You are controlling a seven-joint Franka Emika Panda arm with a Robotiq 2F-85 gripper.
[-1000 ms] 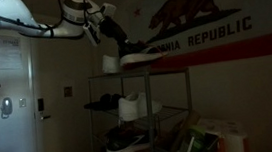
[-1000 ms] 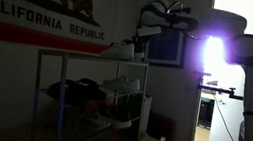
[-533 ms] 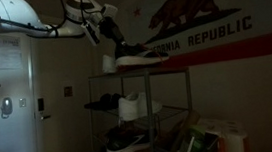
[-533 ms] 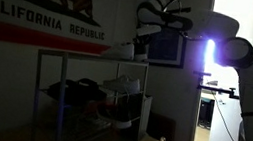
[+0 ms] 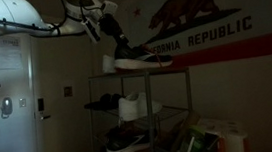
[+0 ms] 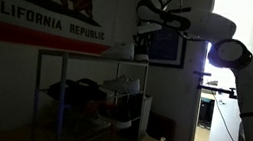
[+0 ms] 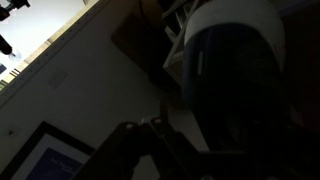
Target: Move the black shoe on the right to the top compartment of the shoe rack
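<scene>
Although the light is poor, the Robotiq gripper (image 5: pixel 115 42), upper centre, is judged opening at the heel end of the black low-top sneaker with thick white sole (image 5: pixel 134 56), which now rests on the top tier of the metal wire shoe rack (image 5: pixel 171 71). If knocked, it could be tipped off the edge.

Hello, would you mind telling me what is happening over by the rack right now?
The Franka arm's gripper appears to be releasing the black shoe at the top of the wire shoe rack. The sole already rests on the top tier. A white sneaker sits on the middle tier below.
</scene>
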